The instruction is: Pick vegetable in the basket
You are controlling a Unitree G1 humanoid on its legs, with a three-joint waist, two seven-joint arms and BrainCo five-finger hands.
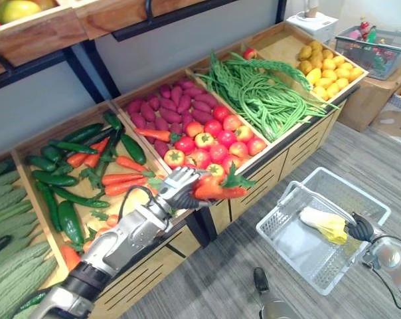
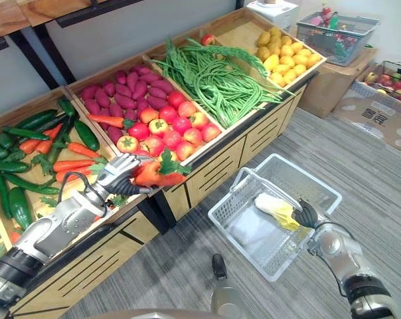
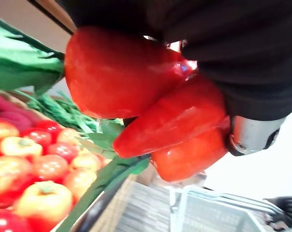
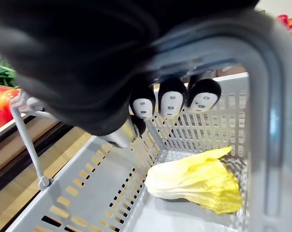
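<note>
Bunch of carrots in my left robot hand (image 1: 178, 187): the fingers are curled tight around it at the near edge of the wooden counter (image 1: 300, 143), just in front of the tomatoes (image 1: 214, 139). To the right, beside the counter, my right robot hand (image 1: 361, 229) has its fingers wrapped round the handle (image 4: 274, 121) of the white basket (image 1: 356, 189), where a pale yellow cabbage (image 1: 325, 224) lies. Carrots and basket are well apart.
</note>
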